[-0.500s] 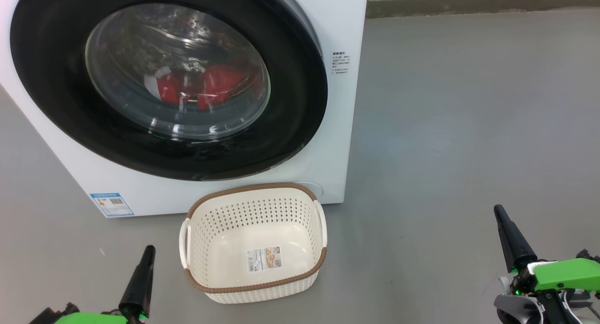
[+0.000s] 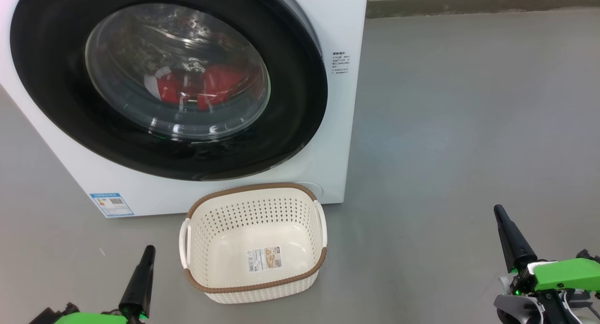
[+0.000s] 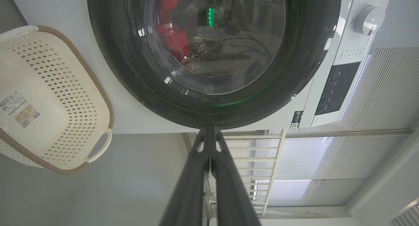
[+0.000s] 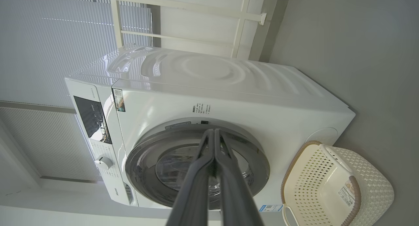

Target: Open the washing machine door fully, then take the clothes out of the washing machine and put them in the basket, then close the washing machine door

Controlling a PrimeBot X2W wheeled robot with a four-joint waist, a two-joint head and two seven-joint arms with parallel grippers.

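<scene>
The left end effector [image 2: 148, 252] and right end effector [image 2: 498, 211] hover low, aimed at the washer [image 2: 342, 14], both clenched empty. The door [image 2: 56, 80] is closed on the clothes [image 2: 220, 85]. The basket [image 2: 255, 286] sits on the floor [image 2: 468, 127] just before the washer, its label [image 2: 265, 259] too small to read.

No visible change since before

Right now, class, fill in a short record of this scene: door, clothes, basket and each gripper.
door: shut against the washer
clothes: red, inside the drum, seen through the glass
basket: on the floor in front of the washer, upright, empty, with a paper label on its inside
left gripper: shut, holding nothing, low beside the basket
right gripper: shut, holding nothing, off to the basket's other side
task stage: door not yet opened
</scene>
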